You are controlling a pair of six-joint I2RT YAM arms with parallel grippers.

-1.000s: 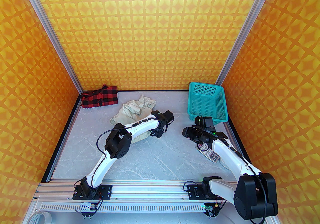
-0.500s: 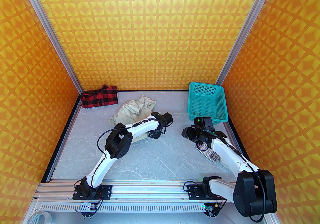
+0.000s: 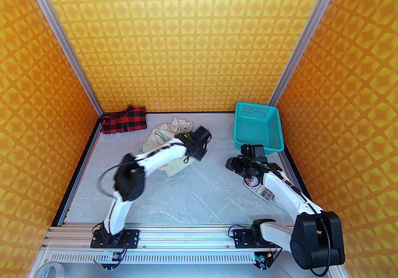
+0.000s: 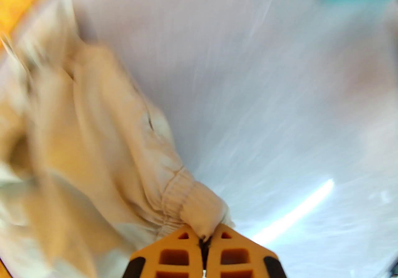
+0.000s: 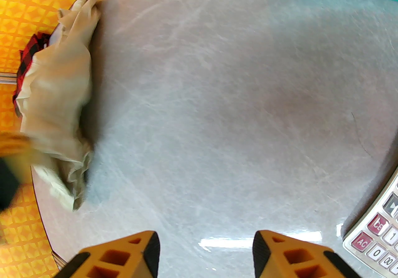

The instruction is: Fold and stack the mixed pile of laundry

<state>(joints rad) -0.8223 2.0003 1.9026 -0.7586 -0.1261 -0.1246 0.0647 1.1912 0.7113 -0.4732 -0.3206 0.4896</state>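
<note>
1. At the back-left of the table, the cream garment [image 3: 161, 143] lies crumpled in soft folds, the bigger of the two pieces of laundry. It spreads from near the back edge toward the middle, partly under the left arm. In the left wrist view its ribbed, gathered cuff [image 4: 183, 196] shows clearly; the rest is blurred.
2. The left claw [image 4: 203, 239] has its orange fingers pressed together on that cuff, pinching it at the tips.
3. The plaid shirt [image 3: 124, 120], red and black, sits in the far left corner against the wall, in a flat, roughly squared bundle, apart from the cream garment.
4. The walls [image 3: 192, 37] carry an orange and yellow star pattern, with metal posts [image 3: 62, 40] at the corners.
5. The table [image 3: 202, 196] is pale grey, marbled and slightly glossy.
6. A teal basket [image 3: 275, 134] with a holed wall stands at the back right.
7. The right claw [image 5: 205, 248] hovers above bare table with its fingers spread and nothing between them.
8. A grey calculator [image 5: 376, 239] lies just beside it, to the right.
</note>
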